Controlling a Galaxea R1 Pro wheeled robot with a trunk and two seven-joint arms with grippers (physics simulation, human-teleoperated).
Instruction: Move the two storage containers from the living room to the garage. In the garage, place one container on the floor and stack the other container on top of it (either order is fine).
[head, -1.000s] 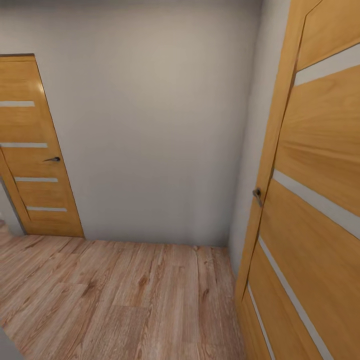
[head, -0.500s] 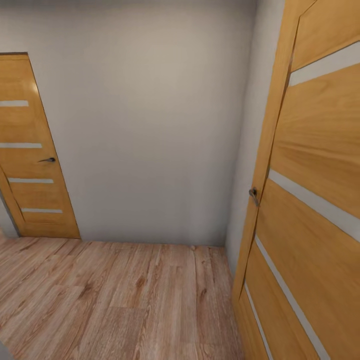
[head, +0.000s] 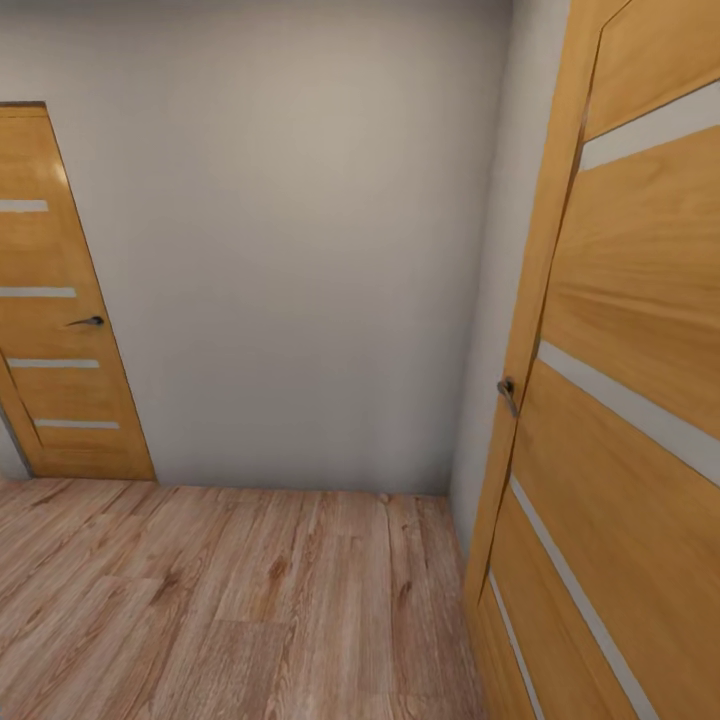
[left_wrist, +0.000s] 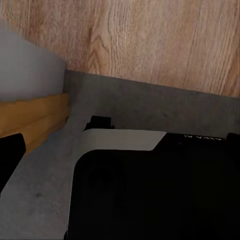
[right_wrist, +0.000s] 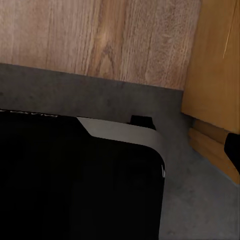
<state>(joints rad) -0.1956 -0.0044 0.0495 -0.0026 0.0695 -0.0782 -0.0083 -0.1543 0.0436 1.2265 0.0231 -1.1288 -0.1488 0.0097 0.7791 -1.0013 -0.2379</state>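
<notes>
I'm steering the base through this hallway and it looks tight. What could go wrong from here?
The open wooden door stands very close on the right, its handle sticking out: turning that way might clip it. The grey wall ahead closes off the corner, so driving straight likely ends in a bump. The left wrist view shows the robot's dark base near a door frame, which could catch.
</notes>
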